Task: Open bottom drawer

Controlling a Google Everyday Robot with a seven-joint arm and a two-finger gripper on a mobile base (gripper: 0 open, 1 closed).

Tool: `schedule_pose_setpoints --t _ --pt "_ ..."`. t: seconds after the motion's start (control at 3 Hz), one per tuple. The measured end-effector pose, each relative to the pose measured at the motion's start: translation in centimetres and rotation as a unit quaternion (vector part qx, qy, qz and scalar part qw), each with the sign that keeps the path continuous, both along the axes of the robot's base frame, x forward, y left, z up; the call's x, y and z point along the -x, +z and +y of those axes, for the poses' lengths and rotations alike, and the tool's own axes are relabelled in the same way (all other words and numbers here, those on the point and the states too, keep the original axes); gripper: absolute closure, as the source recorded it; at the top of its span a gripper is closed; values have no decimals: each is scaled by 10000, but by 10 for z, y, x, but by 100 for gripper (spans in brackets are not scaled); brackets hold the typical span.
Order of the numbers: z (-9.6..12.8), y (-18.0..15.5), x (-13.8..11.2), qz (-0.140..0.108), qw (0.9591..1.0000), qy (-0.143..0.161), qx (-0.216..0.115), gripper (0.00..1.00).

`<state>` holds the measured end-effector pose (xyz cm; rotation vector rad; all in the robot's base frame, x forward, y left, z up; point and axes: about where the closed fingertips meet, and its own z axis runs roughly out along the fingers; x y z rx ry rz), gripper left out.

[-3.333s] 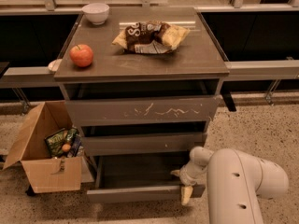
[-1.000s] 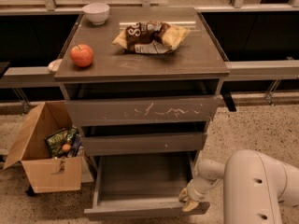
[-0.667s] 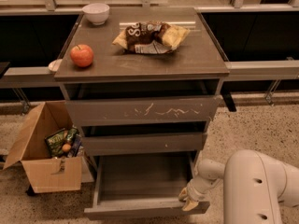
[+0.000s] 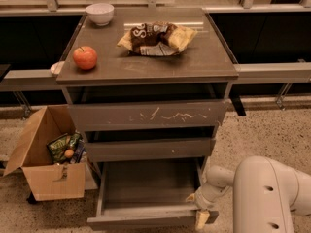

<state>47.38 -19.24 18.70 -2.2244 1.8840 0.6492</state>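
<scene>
Grey-brown cabinet (image 4: 146,68): camera view, the only one supplied. Three drawers sit under a flat top.

Bottom drawer (image 4: 150,186): the lowest of the three. It stands well out from the carcass, its shallow grey tray exposed and its plain front nearest the camera.

Change: about three seconds ago the front stood only partway out. A second ago it had reached roughly its present position, and it has not visibly moved since.

Meaning for task: judged substantially complete — the pull appears to have run its course and backing away is what remains.

Upper drawers: the scratched top front (image 4: 148,114) and the middle front (image 4: 150,148) are both pushed in.

Gripper (image 4: 196,208): at the right front corner of the bottom drawer, against the front panel. It has come forward with the panel.

Gripper opening: wide open. It does not have hold of the panel but merely rests on it.

Arm (image 4: 272,193): white housing at lower right, beside the cabinet.

Other items: the apple (image 4: 85,57), bowl (image 4: 99,12) and snack bag (image 4: 155,37) on top, and the cardboard box (image 4: 48,178) on the floor at left, are all undisturbed.
</scene>
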Motion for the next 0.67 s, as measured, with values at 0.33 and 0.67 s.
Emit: schedule_pose_setpoints --t 0.33,0.67 --pt "-1 11 6 -94 9996 204 -140 0" --pt "-5 49 10 -599 9969 464 -209 0"
